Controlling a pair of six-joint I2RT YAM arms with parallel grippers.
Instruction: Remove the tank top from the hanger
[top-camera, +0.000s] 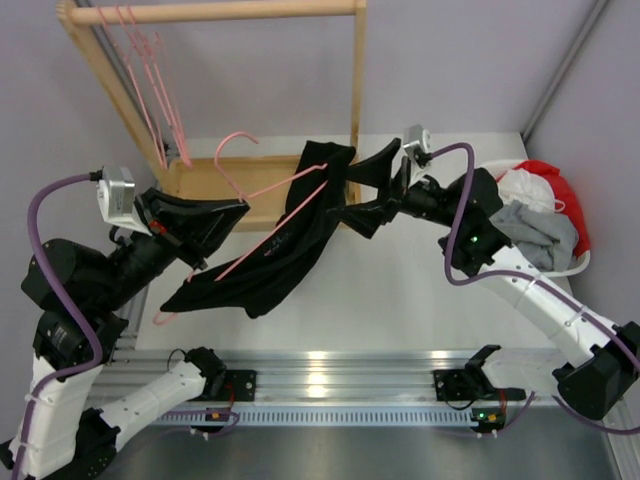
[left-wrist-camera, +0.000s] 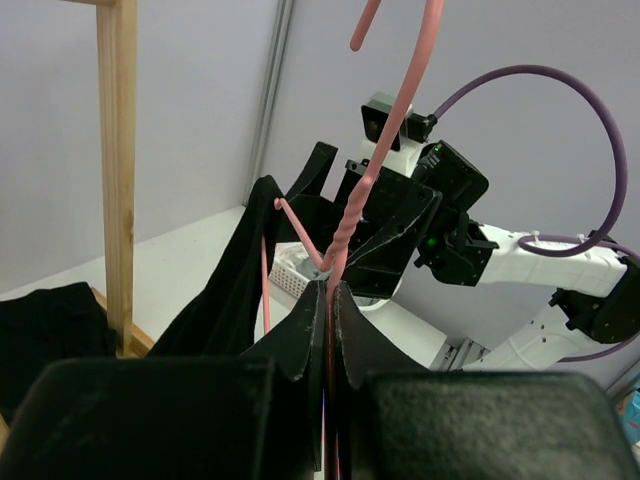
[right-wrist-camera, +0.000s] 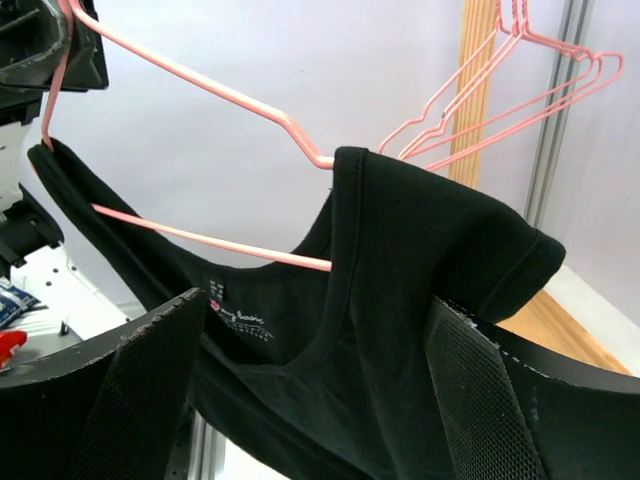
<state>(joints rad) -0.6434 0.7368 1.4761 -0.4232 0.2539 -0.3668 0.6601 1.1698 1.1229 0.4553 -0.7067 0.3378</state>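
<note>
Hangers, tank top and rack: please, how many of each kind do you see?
Wooden rack: 1
Black tank top: 1
Pink hanger in the tank top: 1
Pink hangers on the rack: 3, as far as I can tell
Total: 6

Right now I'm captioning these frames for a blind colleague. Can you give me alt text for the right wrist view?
A black tank top hangs on a pink wire hanger, its shoulder between the open jaws of the right gripper. Spare pink hangers and a wooden post stand behind.
</note>
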